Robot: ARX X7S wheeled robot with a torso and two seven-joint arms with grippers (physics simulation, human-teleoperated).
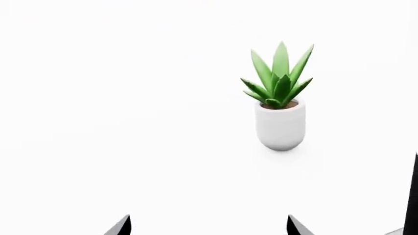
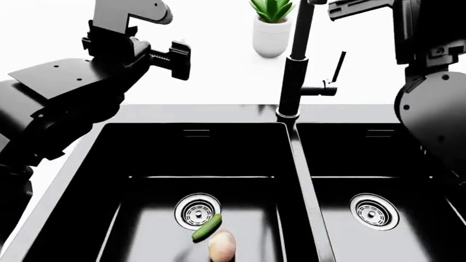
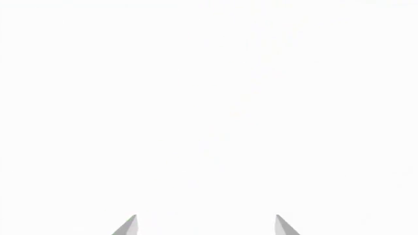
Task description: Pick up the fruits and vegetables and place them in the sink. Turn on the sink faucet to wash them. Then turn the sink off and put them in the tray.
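The green cucumber and the tan-pink onion lie touching in the left basin of the black sink, just in front of its steel drain. The black faucet stands behind the divider, with its thin lever on the right side. My left gripper hovers above the counter behind the left basin; in the left wrist view it is open and empty. My right gripper is open and empty, facing plain white; its arm is raised right of the faucet. The tray is out of view.
A green plant in a white pot stands on the white counter behind the faucet, and shows ahead of the left gripper. A black edge shows at the side of the left wrist view. The right basin holds only its drain.
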